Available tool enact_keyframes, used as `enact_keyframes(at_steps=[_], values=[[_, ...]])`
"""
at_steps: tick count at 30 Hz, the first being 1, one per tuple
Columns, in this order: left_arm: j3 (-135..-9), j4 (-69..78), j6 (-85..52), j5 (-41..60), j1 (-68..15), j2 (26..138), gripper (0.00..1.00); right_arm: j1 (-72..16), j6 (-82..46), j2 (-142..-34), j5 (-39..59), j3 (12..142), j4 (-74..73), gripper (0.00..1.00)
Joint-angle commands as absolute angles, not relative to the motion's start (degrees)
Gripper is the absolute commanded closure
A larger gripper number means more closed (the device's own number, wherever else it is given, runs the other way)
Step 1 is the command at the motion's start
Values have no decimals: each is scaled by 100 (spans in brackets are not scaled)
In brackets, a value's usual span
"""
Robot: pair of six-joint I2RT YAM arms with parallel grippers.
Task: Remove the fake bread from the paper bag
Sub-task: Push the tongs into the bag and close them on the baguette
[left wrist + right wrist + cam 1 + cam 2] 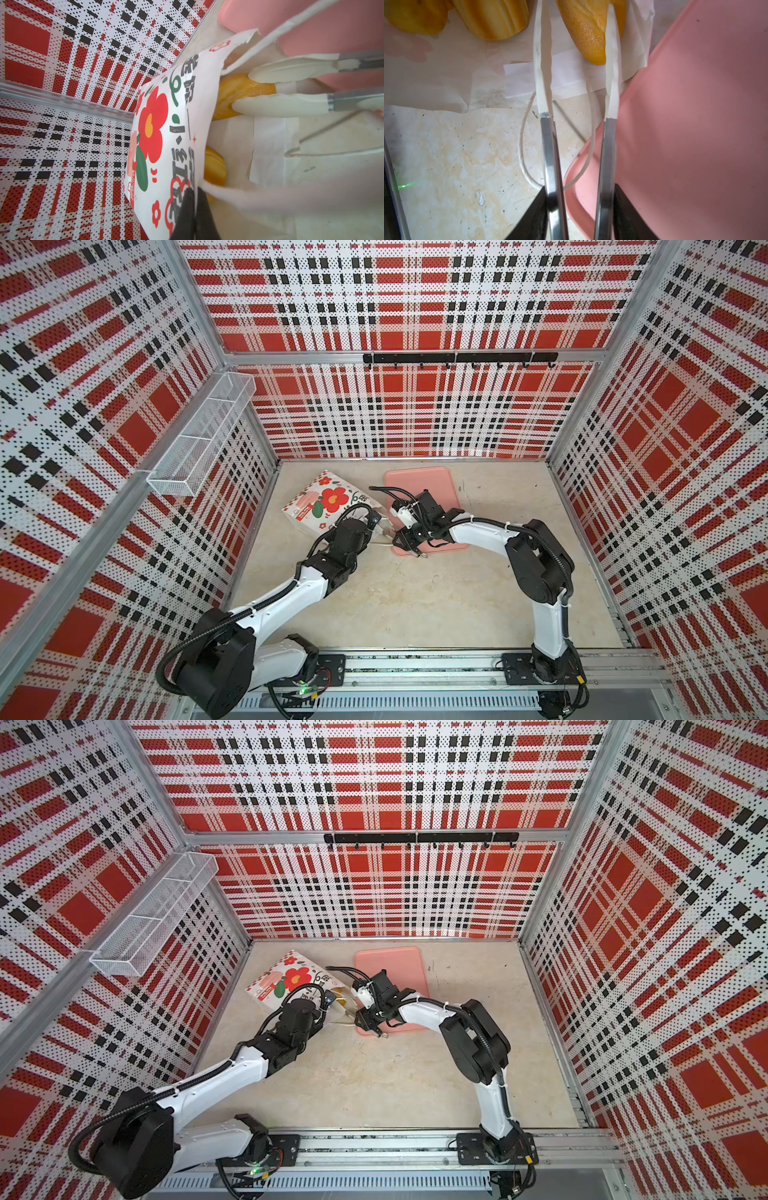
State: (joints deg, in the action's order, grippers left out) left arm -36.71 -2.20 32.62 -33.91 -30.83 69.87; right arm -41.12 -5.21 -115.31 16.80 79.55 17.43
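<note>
The loaf [239, 89] is seen in the mouth of the bag [328, 502], with its end poking out over the bag's lower sheet. It lies between the white tips of the right gripper [243, 91], whose long fingers are set narrowly apart, one on each side of the loaf. Further inside, a striped roll [492, 18] and a second roll [415, 16] are seen side by side on the paper.

The bag is laid on its side, flowered broad face up, at the back left of the table [415, 597]. It is placed near the left wall, with its mouth turned toward the tray [419, 485]. The upper edge of the mouth is pinched by the left gripper [194, 209], its black jaws closed on the paper, and the mouth is held open.

A cord handle [525, 145] is looped on the table beneath the right gripper's fingers, and one strand is draped over the tray's corner. The tray is set flat just beside the bag's mouth.
</note>
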Motion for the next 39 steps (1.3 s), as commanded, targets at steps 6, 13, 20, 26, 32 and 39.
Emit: enact_keyframes(at_steps=[6,13,20,26,32,39], values=[[-3735,-187,3239,-3449,-3224,7199,100,-4183,-790,-10922,1399,7572,1451,52],[-3735,-187,3219,-3482,-3226,7163,100,-4186,-800,-10909,1301,7613,1542,50],[-3731,-197,3204,-3472,-3232,7165,100,-4190,-699,-11208,1351,7986,1538,50],[-3731,-196,3201,-3452,-3236,7172,100,-4184,-598,-11499,1494,8387,1538,49],[-3731,-195,3159,-3445,-3247,7206,100,-4184,-722,-11633,1765,8428,1222,55],[-3760,-193,3109,-3471,-3251,7281,100,-4190,-999,-11385,1921,7919,855,65]])
